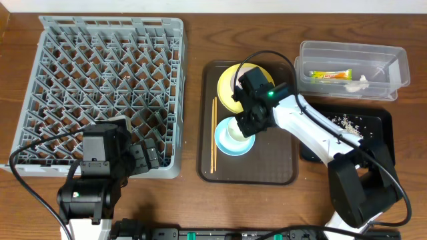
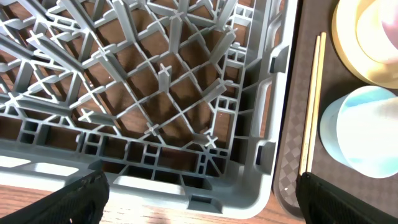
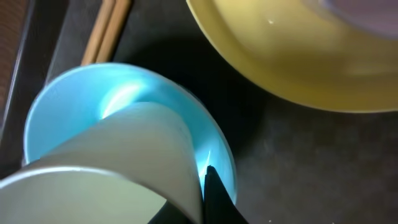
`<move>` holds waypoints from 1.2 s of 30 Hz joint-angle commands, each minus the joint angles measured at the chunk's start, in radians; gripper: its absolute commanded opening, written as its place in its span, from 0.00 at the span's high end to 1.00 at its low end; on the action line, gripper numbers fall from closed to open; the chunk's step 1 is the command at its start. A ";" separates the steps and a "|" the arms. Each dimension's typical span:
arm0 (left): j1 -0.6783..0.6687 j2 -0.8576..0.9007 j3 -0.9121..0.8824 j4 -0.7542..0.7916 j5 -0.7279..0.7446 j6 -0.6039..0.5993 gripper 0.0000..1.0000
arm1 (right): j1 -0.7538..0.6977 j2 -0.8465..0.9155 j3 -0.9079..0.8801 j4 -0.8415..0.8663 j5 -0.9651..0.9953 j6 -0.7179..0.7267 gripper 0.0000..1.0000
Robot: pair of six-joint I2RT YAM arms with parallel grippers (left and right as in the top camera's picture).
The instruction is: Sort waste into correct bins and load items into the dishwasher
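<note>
My right gripper (image 1: 245,123) is over the brown tray, shut on the wall of the small white cup (image 1: 237,131), which sits inside the light blue bowl (image 1: 223,143). In the right wrist view one black finger (image 3: 202,199) presses the outside of the cup (image 3: 118,155), inside the bowl (image 3: 62,112). The yellow plate (image 1: 227,83) lies just behind, with a white bowl (image 2: 379,25) on it, mostly hidden overhead. Chopsticks (image 1: 213,137) lie along the tray's left side. My left gripper (image 1: 150,160) is open and empty at the grey dish rack's (image 1: 100,87) front right corner (image 2: 211,205).
The brown tray (image 1: 267,170) holds the dishes. The clear tub (image 1: 387,67) at back right holds the snack wrapper (image 1: 330,75) and a white scrap (image 1: 359,83). The black tray (image 1: 377,123) beside it holds rice crumbs (image 1: 347,122).
</note>
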 commanded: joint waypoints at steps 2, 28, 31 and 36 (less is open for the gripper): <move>0.004 0.000 0.024 -0.003 -0.007 -0.010 0.02 | -0.023 -0.050 0.056 0.000 -0.007 0.012 0.99; -0.122 0.325 0.023 0.807 0.888 -0.216 0.02 | -0.187 -0.166 0.091 0.203 -1.081 0.062 0.99; -0.160 0.351 0.023 0.899 0.929 -0.243 0.02 | -0.187 -0.166 0.091 0.217 -1.120 0.066 0.99; -0.224 0.361 0.023 1.010 0.942 -0.272 0.02 | -0.187 -0.166 0.091 0.220 -1.144 0.066 0.99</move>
